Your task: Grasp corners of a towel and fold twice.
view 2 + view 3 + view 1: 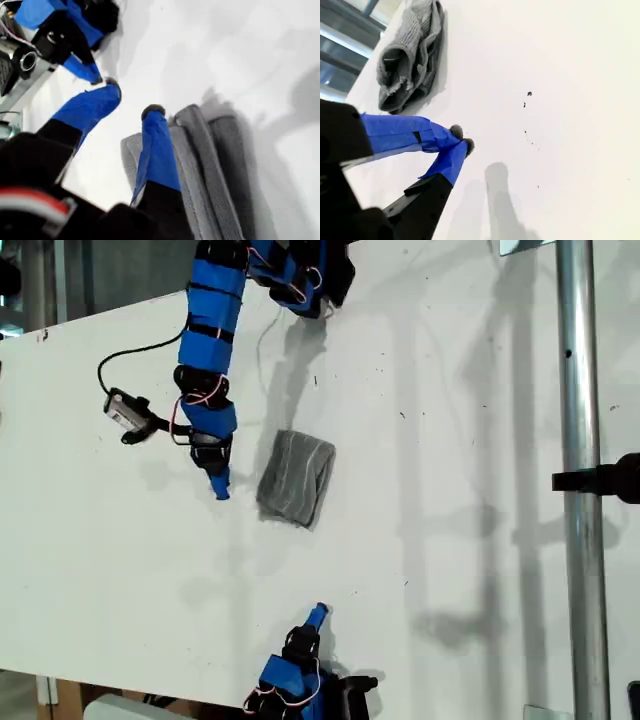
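No readable writing. Folded grey striped soft towel [297,478] on white table [450,490]. My first gripper [132,102] open; my second gripper [462,138] closed, empty; arm bases cut off.

Grey faintly striped towel [297,478]; white table [450,490]; blue end effectors.

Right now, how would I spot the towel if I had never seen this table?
Look at the big white table in the exterior view. Near its middle, between the two blue arms, lies the towel, a small folded grey bundle. It is the only soft, cloth thing there, beside the tip of my first gripper.
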Available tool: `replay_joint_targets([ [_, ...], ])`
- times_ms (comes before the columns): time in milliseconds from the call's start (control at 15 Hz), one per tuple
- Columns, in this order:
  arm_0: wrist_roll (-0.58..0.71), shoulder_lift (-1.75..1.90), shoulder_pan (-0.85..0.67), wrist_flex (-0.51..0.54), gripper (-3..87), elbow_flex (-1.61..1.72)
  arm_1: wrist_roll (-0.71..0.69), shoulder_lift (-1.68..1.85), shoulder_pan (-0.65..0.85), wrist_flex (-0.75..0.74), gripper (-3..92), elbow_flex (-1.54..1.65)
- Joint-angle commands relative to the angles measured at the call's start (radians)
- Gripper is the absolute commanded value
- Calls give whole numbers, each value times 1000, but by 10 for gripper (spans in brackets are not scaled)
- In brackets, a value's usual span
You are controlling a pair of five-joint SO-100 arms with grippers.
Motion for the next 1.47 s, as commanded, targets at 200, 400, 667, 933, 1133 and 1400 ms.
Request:
replay_joint_targets([
  [200, -37, 6, -40, 15, -18, 9, 87, 508, -60, 249, 47, 545],
  [400, -67, 5, -61, 49, -26, 9, 298, 1083, -155, 506, 14, 934],
  [667, 0, 5, -52, 51, -24, 9, 543, 1620, -190, 776, -2, 1183],
  [933, 252, 3, 77, 57, -22, 6, 557, 1611, -209, 822, 73, 1197],
  [1133, 420, 3, 109, 54, -23, 6, 397, 1611, -189, 850, 84, 1197],
  [1400, 420, 3, 106, 54, -23, 6, 399, 1612, -190, 851, 84, 1197],
])
